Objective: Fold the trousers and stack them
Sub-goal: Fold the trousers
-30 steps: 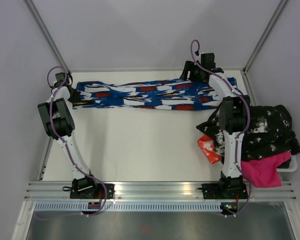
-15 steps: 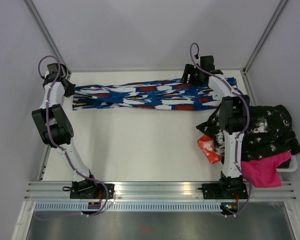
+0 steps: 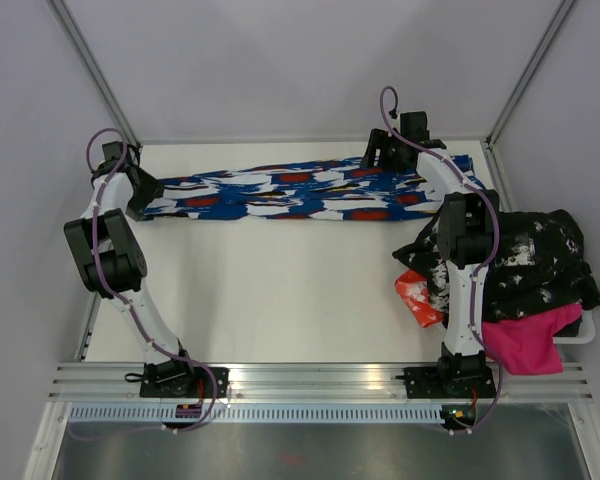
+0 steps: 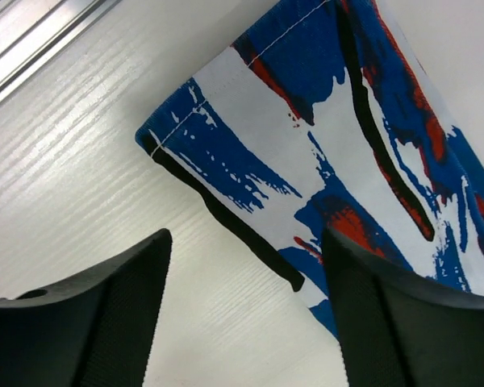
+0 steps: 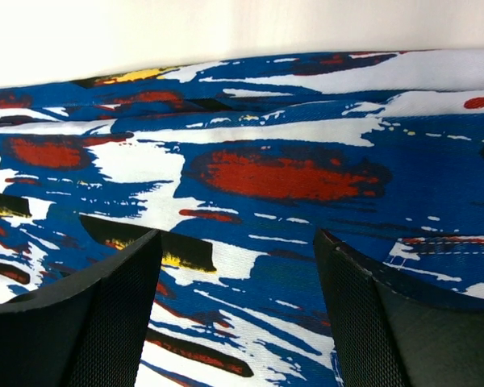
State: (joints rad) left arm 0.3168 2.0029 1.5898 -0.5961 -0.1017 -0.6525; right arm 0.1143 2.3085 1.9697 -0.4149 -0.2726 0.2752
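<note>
The heap of clothes [image 3: 525, 262] is my marker: a black-and-white garment on top, a pink one [image 3: 525, 348] under its near side and a red-orange piece [image 3: 416, 293] sticking out toward the middle of the table [image 3: 280, 290]. The right arm's upright link stands right in front of the heap's inner edge and hides part of it from above.

The trousers [image 3: 300, 192] lie flat on the table beyond the heap, on the side away from the arm bases. One end is just past the heap's far corner. Their long axis runs crosswise from there, away from the heap. It slants a little, so the end far from the heap sits somewhat nearer the bases. That far end shows a stitched hem in the left wrist view.

The left gripper [image 4: 244, 242] hangs over that hemmed corner with its fingers spread and nothing between them. The right gripper [image 5: 235, 238] sits above the end of the trousers nearest the heap, jaws wide apart, with the fabric below unpinched.
</note>
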